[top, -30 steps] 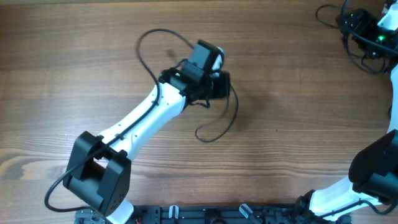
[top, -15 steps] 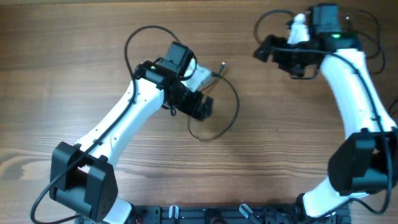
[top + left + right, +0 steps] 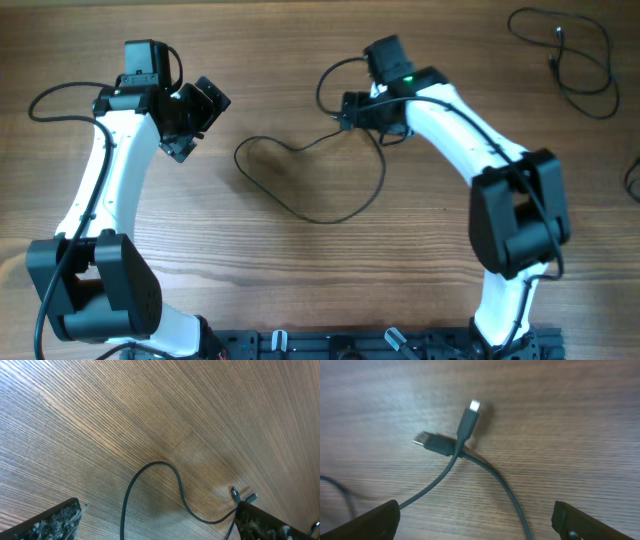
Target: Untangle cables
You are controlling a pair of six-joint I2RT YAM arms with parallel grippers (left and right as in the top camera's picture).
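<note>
A brown wood-grain surface (image 3: 300, 290) fills the overhead view. Two white arms with black joints stand on it. The left arm (image 3: 100, 190) rises from the near left corner and reaches to the far left. The right arm (image 3: 460, 120) rises from the near right and bends across to the far middle.

The left fingers (image 3: 205, 100) are spread wide and hold nothing. In the left wrist view they (image 3: 55, 522) frame wood with a black cord across it and touch nothing. The right fingers (image 3: 347, 105) are also spread wide and empty. In the right wrist view they (image 3: 580, 522) hang over two plugs, with one strand of cord passing under the left finger.

A long thin black cord (image 3: 300, 213) lies slack in the middle of the surface as one open loop. Its long axis runs left to right. The rounded bend points left, near the left fingers but apart from them, and both ends gather at the far right of the loop, under the right fingers. A second thin black cord (image 3: 554, 50) lies coiled in the far right corner, well apart from the first.

In the right wrist view the two strands cross just behind the plugs. The silver-tipped plug (image 3: 470, 415) points up the picture and the other dark plug (image 3: 432, 442) points left.
</note>
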